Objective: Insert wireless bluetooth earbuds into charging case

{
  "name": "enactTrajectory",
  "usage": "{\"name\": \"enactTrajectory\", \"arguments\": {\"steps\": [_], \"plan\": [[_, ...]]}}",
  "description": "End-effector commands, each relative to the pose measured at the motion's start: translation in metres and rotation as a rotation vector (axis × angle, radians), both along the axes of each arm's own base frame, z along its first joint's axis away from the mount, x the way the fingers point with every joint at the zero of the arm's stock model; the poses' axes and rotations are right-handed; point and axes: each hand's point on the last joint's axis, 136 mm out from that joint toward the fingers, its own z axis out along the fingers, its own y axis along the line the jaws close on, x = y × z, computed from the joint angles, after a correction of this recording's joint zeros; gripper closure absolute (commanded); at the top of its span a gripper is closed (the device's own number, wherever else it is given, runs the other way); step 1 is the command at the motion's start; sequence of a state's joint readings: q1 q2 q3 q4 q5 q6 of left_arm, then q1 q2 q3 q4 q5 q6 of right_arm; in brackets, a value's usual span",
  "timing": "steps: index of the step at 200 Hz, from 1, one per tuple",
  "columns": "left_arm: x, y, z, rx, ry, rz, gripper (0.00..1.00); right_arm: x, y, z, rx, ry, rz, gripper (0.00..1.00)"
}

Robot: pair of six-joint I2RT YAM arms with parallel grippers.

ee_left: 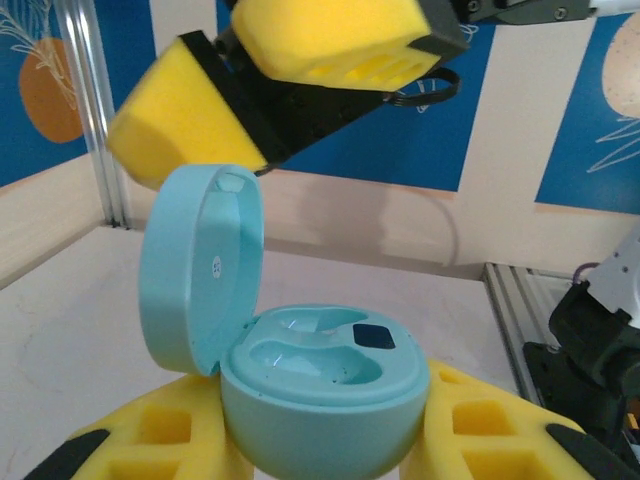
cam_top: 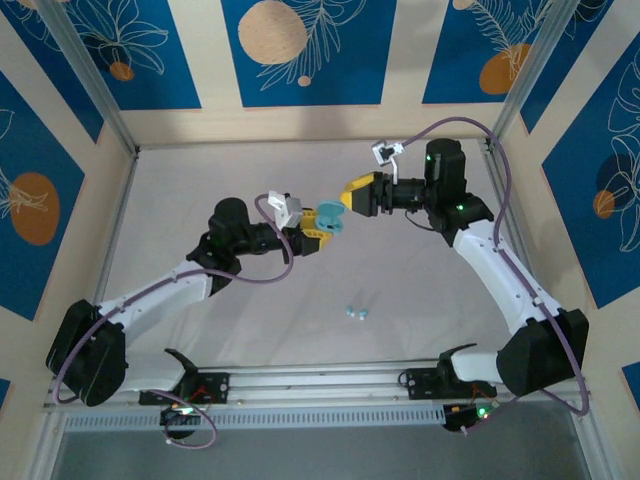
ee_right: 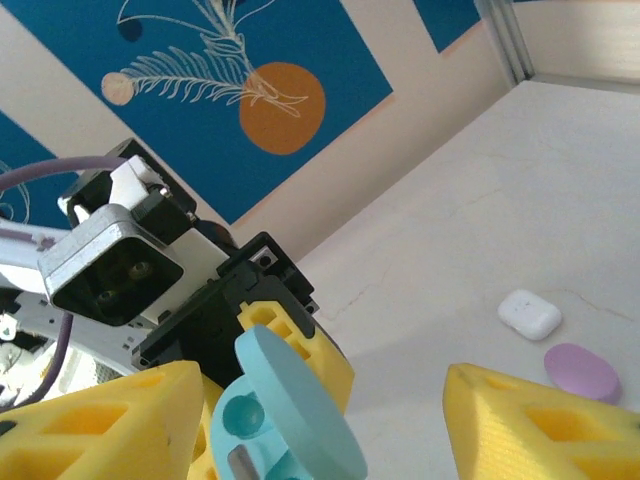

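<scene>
Beyond teal case [ee_right: 296,408], white case [ee_right: 530,313]

Pale tabletop [cam_top: 300,330], blue leaf-patterned walls [cam_top: 300,50], aluminium rails [cam_top: 320,385]

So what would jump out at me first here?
The open teal case, held in mid-air by the left pincer over the middle of the table, stands out most. The right pincer hovers open right by its raised lid. Two tiny teal earbuds lie on the table, nearer the arm bases.
</scene>
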State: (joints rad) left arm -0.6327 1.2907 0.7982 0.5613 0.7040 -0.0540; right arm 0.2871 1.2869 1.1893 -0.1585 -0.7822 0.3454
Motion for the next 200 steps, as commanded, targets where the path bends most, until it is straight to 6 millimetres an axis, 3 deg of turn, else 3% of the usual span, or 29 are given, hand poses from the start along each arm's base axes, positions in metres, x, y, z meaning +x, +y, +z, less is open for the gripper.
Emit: {"name": "enactTrajectory", "arguments": {"steps": [1, 39, 64, 87, 120, 165, 200], "plan": [[0.002, 0.005, 0.017, -0.057, -0.052, 0.049, 0.79, -0.003, -0.015, 0.012, -0.019, 0.033, -0.115, 0.34], [0.006, 0.013, 0.022, -0.089, -0.078, 0.114, 0.79, 0.008, -0.048, -0.007, -0.067, 0.129, -0.315, 0.4], [0.008, 0.02, 0.029, -0.104, -0.094, 0.157, 0.8, 0.017, -0.074, -0.045, -0.139, 0.311, -0.474, 0.47], [0.006, 0.024, 0.034, -0.113, -0.107, 0.179, 0.8, 0.009, -0.091, -0.09, -0.245, 0.497, -0.552, 0.54], [0.006, 0.03, 0.038, -0.124, -0.113, 0.214, 0.8, -0.024, -0.07, -0.139, -0.319, 0.682, -0.418, 0.59], [0.005, 0.033, 0.043, -0.141, -0.116, 0.222, 0.8, -0.065, -0.053, -0.22, -0.67, 0.791, -0.366, 0.63], [0.003, 0.036, 0.043, -0.145, -0.118, 0.233, 0.8, -0.077, -0.036, -0.254, -0.798, 0.83, -0.342, 0.66]]}}
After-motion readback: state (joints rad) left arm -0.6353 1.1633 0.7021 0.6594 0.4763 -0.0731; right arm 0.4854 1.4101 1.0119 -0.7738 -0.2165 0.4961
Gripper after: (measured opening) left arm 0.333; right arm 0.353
